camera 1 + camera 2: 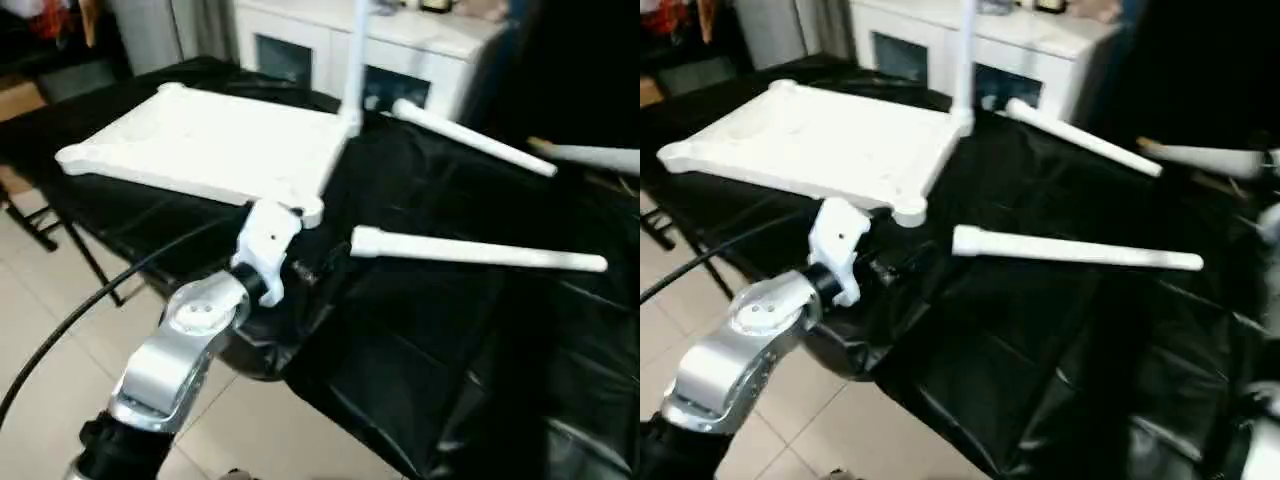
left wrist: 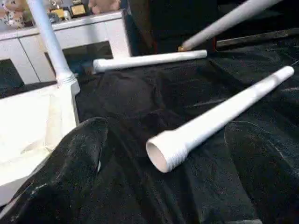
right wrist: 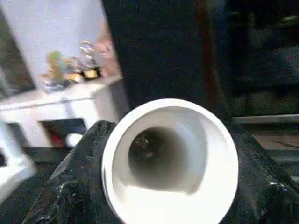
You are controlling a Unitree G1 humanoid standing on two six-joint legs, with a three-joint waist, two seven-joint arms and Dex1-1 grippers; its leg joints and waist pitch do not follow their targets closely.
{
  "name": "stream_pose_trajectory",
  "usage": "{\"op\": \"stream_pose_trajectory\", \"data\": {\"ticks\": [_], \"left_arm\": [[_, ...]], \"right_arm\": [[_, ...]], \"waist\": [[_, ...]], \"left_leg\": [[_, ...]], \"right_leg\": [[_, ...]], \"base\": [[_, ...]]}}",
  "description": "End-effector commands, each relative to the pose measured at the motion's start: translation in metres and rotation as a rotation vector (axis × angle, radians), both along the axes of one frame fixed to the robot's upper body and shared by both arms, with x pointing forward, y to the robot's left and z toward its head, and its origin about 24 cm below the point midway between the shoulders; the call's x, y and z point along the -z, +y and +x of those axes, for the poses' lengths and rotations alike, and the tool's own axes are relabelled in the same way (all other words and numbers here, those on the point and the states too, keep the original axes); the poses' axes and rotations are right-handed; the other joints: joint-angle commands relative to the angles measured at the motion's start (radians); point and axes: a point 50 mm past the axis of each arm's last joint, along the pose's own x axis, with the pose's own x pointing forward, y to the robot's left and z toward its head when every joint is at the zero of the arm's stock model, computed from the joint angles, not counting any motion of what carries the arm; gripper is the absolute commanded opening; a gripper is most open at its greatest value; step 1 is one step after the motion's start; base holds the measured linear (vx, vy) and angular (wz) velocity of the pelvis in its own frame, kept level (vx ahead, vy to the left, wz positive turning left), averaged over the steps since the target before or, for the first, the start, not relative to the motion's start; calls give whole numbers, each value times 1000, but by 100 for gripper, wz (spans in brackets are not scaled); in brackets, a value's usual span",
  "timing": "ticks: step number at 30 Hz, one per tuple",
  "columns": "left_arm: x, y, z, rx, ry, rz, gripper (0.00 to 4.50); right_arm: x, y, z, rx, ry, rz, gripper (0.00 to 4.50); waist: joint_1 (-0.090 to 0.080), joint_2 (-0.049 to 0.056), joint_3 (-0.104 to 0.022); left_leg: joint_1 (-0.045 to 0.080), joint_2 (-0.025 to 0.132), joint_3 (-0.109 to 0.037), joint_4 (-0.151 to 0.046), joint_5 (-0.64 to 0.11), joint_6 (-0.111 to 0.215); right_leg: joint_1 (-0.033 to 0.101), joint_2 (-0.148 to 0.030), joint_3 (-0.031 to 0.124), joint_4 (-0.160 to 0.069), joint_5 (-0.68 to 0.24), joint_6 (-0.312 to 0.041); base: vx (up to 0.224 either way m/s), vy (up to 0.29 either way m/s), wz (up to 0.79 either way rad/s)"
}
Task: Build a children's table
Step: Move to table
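The hollow, light, slick leg (image 3: pixel 170 161) sits gripped between the right tool's pads, seemingly near its wide mouth; left tool spread wide by the upper-left tabletop (image 1: pixel 200 140).

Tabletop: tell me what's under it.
The tabletop lies on a black cloth, one leg upright in its far corner. What the cloth covers is hidden.

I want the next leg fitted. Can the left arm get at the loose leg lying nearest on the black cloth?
Probably yes: the left end effector is open, and the nearest leg lies alone on the cloth, nothing between them.
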Motion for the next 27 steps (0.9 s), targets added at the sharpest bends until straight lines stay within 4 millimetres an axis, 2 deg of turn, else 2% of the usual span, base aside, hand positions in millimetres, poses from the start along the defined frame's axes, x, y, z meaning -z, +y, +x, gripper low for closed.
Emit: {"op": "stream_pose_trajectory", "data": {"ticks": [1, 2, 4, 5, 7, 8, 10, 11, 12, 15, 16, 17, 18, 19, 20, 21, 22, 23, 27], "left_arm": [[1, 2, 1, -14, -8, 13, 450], [2, 2, 1, -13, -9, 13, 450], [5, -2, 1, -3, -10, 20, 450], [7, -5, 0, 4, -10, 23, 450], [8, -7, 0, 7, -11, 25, 450], [8, -7, 0, 10, -5, 2, 450], [7, -7, 0, 5, -1, -10, 450], [5, -4, 1, -8, 4, -39, 450], [5, -3, 2, -12, 5, -51, 450], [-6, -2, 4, -35, 20, -180, 450], [-25, -4, 7, -32, 46, -395, 450], [-41, -5, 9, -18, 61, -576, 450], [-42, -5, 9, -18, 61, -579, 450], [-52, -5, 11, -12, 59, -682, 450], [-52, -5, 11, -12, 59, -682, 450], [-59, -6, 12, -7, 58, -740, 450], [-67, -5, 21, -54, 74, -849, 450], [-68, -3, 28, -93, 97, -903, 450], [-72, -1, 37, -125, 127, -969, 450]], "right_arm": [[-15, 2, -2, -37, -72, 16, 278], [-16, 2, -3, -49, -89, 29, 277], [-18, 2, -5, -64, -112, 50, 277], [-19, 3, -6, -81, -130, 83, 277], [-19, 4, -6, -102, -133, 93, 277], [-17, 14, -5, -207, -120, 129, 277], [-15, 19, -4, -246, -110, 125, 277], [-11, 30, -3, -319, -84, 116, 277], [-9, 34, -3, -342, -76, 115, 277], [-7, 49, 0, -418, -84, 135, 277], [-7, 65, 4, -481, -103, 178, 277], [-6, 77, 7, -519, -118, 224, 277], [-6, 77, 7, -520, -119, 225, 277], [-6, 84, 8, -555, -125, 256, 277], [-6, 84, 8, -555, -125, 256, 277], [-5, 91, 9, -583, -134, 289, 277], [-4, 106, 10, -652, -143, 338, 277], [-4, 115, 11, -689, -143, 352, 277], [-5, 130, 10, -746, -151, 366, 276]], "waist": [[5, -21, -65], [7, -24, -64], [10, -23, -65], [11, -29, -65], [12, -28, -66], [13, -29, -67], [14, -28, -68], [11, -28, -67], [14, -27, -68], [11, -29, -68], [13, -30, -70], [14, -33, -69], [18, -31, -70], [18, -33, -69], [18, -33, -69], [20, -37, -68], [22, -41, -66], [25, -39, -67], [32, -41, -69]], "left_leg": [[19, -22, 31, -50, -295, 6], [20, -21, 32, -51, -302, 5], [21, -20, 32, -51, -309, 4], [20, -21, 34, -51, -308, 6], [21, -21, 35, -51, -308, 12], [18, -22, 35, -53, -301, 15], [15, -19, 33, -55, -292, 24], [8, -20, 32, -57, -287, 21], [10, -20, 33, -57, -287, 20], [9, -20, 33, -56, -280, 20], [14, -22, 39, -50, -269, 12], [12, -22, 40, -49, -261, 14], [13, -22, 37, -51, -259, 15], [16, -20, 36, -52, -267, 19], [16, -20, 36, -52, -267, 19], [14, -20, 36, -53, -271, 21], [12, -20, 39, -53, -266, 24], [12, -22, 38, -54, -256, 21], [10, -20, 35, -58, -230, 8]], "right_leg": [[33, -21, -2, -107, -341, -123], [30, -21, -3, -110, -354, -121], [28, -22, -3, -110, -366, -116], [28, -22, -4, -111, -373, -111], [26, -24, -6, -112, -374, -107], [30, -26, -8, -111, -369, -104], [31, -29, -8, -109, -350, -109], [35, -30, -9, -108, -347, -113], [34, -32, -8, -109, -347, -113], [33, -33, -7, -109, -344, -123], [31, -36, -4, -101, -329, -140], [32, -35, -3, -104, -317, -157], [32, -36, -5, -104, -315, -163], [30, -32, -6, -103, -311, -161], [30, -32, -6, -103, -311, -161], [32, -31, -6, -104, -313, -150], [32, -30, -5, -106, -314, -141], [33, -30, -4, -108, -319, -127], [37, -32, -3, -109, -314, -93]], "base": [[0, 0, 0], [0, 0, 0], [0, 0, 0], [0, 0, 0], [0, 0, 0], [0, 0, 0], [0, 0, 0], [0, 0, 0], [0, 0, 0], [0, 0, 0], [0, 0, 0], [0, 0, 0], [0, 0, 0], [0, 0, 0], [0, 0, 0], [0, 0, 0], [0, 0, 0], [0, 0, 0], [0, 0, 0]]}}
